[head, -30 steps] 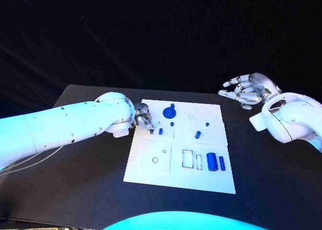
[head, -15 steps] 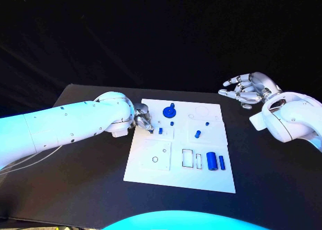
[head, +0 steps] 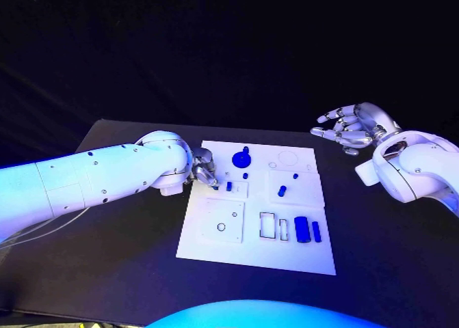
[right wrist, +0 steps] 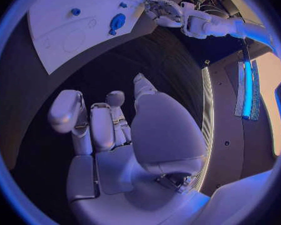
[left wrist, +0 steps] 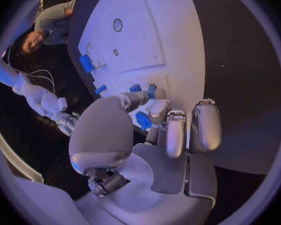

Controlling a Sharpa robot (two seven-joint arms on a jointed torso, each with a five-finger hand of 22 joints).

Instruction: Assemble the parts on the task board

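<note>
- At the task board's (head: 257, 253) left edge, toward the far end, your left hand (head: 202, 169) sits with its fingers curled over the plate; the left wrist view shows a small blue part (left wrist: 143, 120) pinched between thumb and fingers, just above the white surface.
- Right hand (head: 351, 128) hangs off the board's far right corner, above the black table (head: 111, 260), fingers spread and loosely curved, holding nothing.
- On the board: a round blue disc part (head: 242, 160) near the far edge; a small blue peg (head: 229, 186) just beside the left hand; three more small blue pieces (head: 282, 192) from the middle toward the right.
- Near the board's right side, toward you, a blue cylinder (head: 302, 229) and a thin blue bar (head: 316, 231) lie side by side. Whether they are seated in recesses or lying loose, I cannot tell.
- The outlined slots just left of the cylinder, and the square panel with a small hole further left, look unfilled.
- Risk, as I judge it: the pinched part is small and largely hidden by your own fingers, so it may tilt and jam at its socket, or slip out.
- The curled fingers stand close to the peg; a sideways shift could knock it over.
</note>
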